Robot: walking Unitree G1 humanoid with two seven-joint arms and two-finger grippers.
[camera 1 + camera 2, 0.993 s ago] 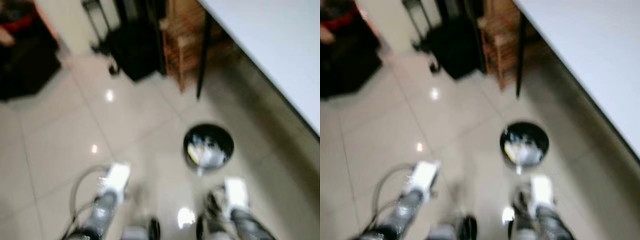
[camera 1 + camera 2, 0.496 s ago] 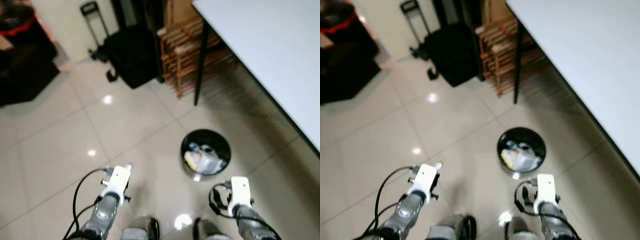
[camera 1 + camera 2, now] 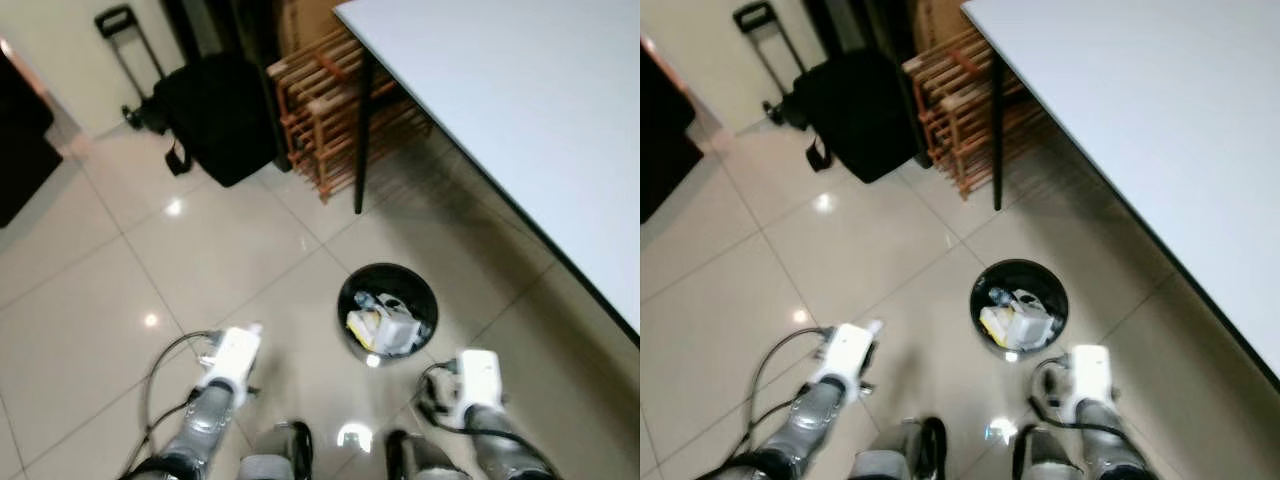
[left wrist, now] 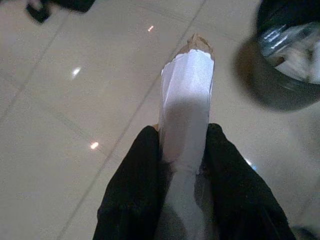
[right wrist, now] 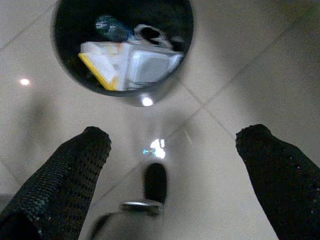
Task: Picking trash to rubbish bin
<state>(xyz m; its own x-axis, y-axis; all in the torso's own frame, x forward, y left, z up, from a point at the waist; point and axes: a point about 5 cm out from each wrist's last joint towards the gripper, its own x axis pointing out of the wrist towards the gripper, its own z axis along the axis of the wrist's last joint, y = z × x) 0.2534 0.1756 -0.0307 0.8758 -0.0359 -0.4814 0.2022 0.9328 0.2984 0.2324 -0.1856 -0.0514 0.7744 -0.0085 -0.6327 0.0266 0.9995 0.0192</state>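
The left pincer [image 4: 182, 150] is clamped on a long, rolled-up piece of white paper trash [image 4: 186, 107] with a torn brown edge, held out over the tiled floor [image 3: 90, 300]. The round black rubbish bin [image 3: 387, 310] stands on the floor ahead, nearer the right arm and just short of the white worktop [image 3: 520, 110] — already part full of wrappers and paper. The right pincer [image 5: 172, 150] hangs spread wide and empty, just short of the bin's rim.

The step in hand looks like the carry to the bin. To do it well, the left arm should swing across until the paper sits squarely above the opening — not the rim — before releasing, since a thick roll may tip aside.
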